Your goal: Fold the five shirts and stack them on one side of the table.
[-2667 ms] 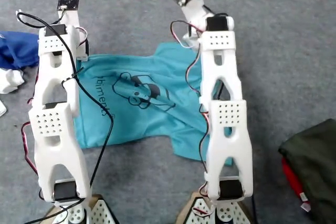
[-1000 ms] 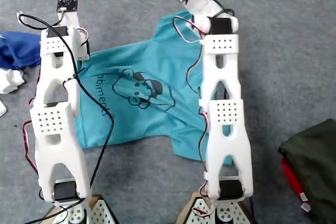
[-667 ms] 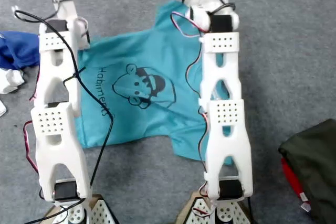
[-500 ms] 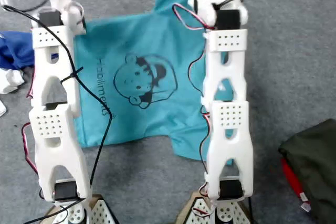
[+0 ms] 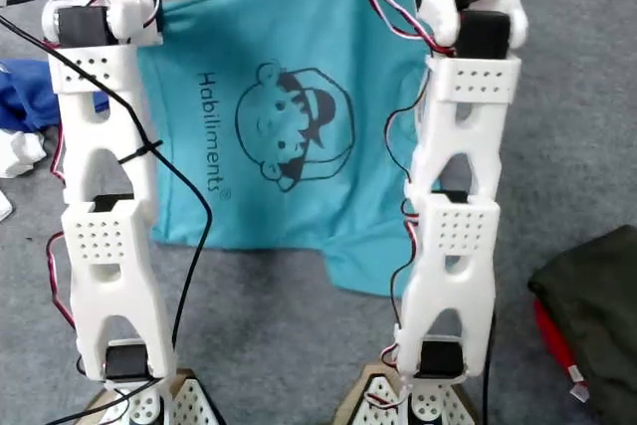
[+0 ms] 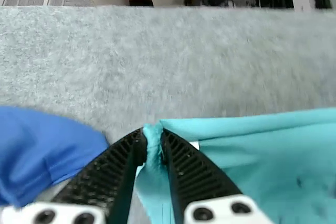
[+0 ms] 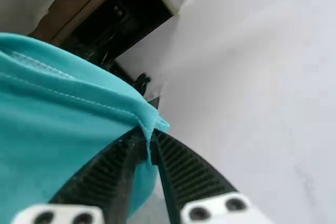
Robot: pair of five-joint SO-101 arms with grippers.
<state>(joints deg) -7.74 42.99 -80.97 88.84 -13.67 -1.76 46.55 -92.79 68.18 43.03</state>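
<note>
A teal shirt (image 5: 289, 136) with a dark cartoon print hangs lifted between both arms, its lower edge and a sleeve still trailing on the grey table (image 5: 577, 97). My left gripper (image 6: 152, 142) is shut on one corner of the teal shirt (image 6: 247, 140). My right gripper (image 7: 148, 142) is shut on the hem of the teal shirt (image 7: 52, 129), held high off the table. In the high view both arms stretch far back, the shirt spread between them.
A crumpled blue shirt (image 5: 25, 97) lies at the left edge, also seen as blue cloth (image 6: 42, 150) beside my left gripper. White cloth (image 5: 15, 151) sits below it. A dark green shirt with a red item (image 5: 592, 296) lies at the right edge.
Both arms have raised and stretched away from their bases, lifting the teal shirt off the table so it spreads out and its print faces up.
</note>
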